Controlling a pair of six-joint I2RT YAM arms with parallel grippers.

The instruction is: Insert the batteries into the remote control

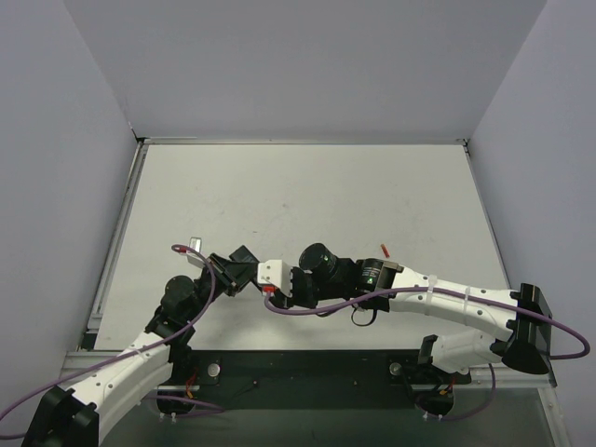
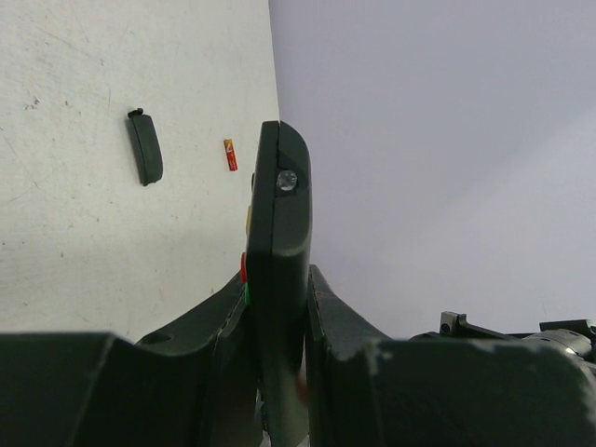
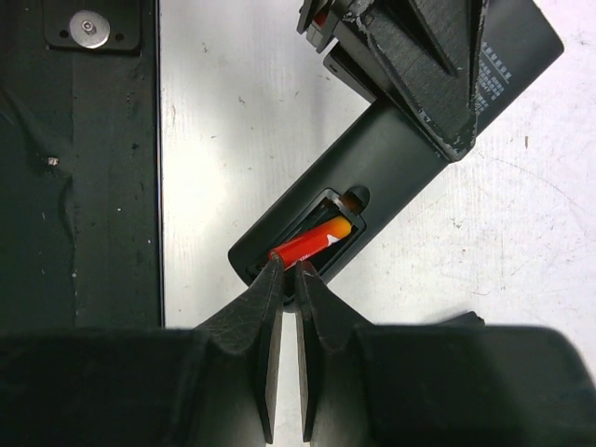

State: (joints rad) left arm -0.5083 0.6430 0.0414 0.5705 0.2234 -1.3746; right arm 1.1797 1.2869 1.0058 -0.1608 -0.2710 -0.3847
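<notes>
Looking through the right wrist camera, we see the remote control [image 3: 391,154] with its back toward us, slanting from 1 o'clock down to 7 o'clock over the white table [image 3: 233,112]. Its battery compartment [image 3: 346,199] is uncovered near the 7 o'clock end. The loaded battery [image 3: 312,240], red fading to orange, lies in it along the remote's length. Our right gripper [image 3: 289,272] enters the view from 6 o'clock with its jaws drawn almost together, only a sliver of gap between them, and nothing is pinched there. Its fingertips sit right at the 7 o'clock end of that cell, though we cannot tell whether they press on it.

Our left gripper [image 2: 277,284] is clamped on the remote control, holding it edge-on between both fingers, so that the body stands up toward 12 o'clock in the left wrist view. At 9 o'clock from its top end, the loose battery [image 2: 230,155] lies flat on the table. Farther out toward 9 o'clock lies the small black cover [image 2: 145,149], apart from the cell. From above, we find the loose battery between 2 and 3 o'clock from where the two grippers meet, well apart from the remote.
</notes>
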